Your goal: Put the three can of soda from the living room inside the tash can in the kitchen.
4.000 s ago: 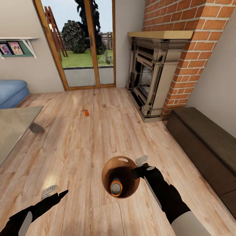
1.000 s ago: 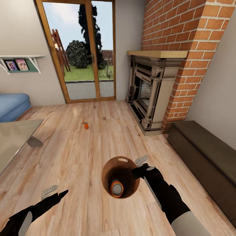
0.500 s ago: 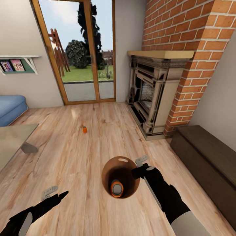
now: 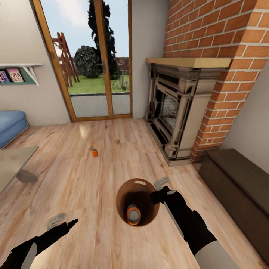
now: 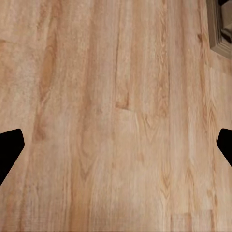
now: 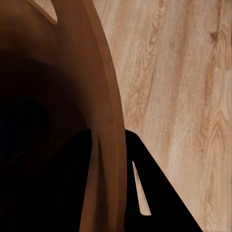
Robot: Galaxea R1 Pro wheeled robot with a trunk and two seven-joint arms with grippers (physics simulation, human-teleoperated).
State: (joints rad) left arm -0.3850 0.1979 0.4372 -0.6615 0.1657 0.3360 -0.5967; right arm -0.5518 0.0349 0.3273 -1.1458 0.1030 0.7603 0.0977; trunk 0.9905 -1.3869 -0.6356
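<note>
The right gripper (image 4: 160, 189) is pinched on the rim of the bin (image 4: 123, 194). In the right wrist view one finger (image 6: 145, 193) is outside the wall of the bin (image 6: 104, 121) and the other is inside it. The bin is just beside this gripper, toward the left arm. At its bottom is one orange can (image 4: 133, 216), with the grey top facing up.

The left gripper (image 4: 61, 220) is well apart from the bin, low over the wood floor (image 4: 86, 179). Its fingertips (image 5: 9, 150) are spread wide, with bare floor (image 5: 116, 116) between them.

A second orange can (image 4: 95, 152) stands on the floor farther ahead of both grippers, well apart from the bin. Beyond it are the glass doors (image 4: 93, 59). Ahead of the right gripper is the brick fireplace (image 4: 179, 112), and a dark bench (image 4: 239, 186) is at its outer side. Ahead of the left gripper are the corner of a glass table (image 4: 13, 164) and the end of a blue sofa (image 4: 11, 125).
</note>
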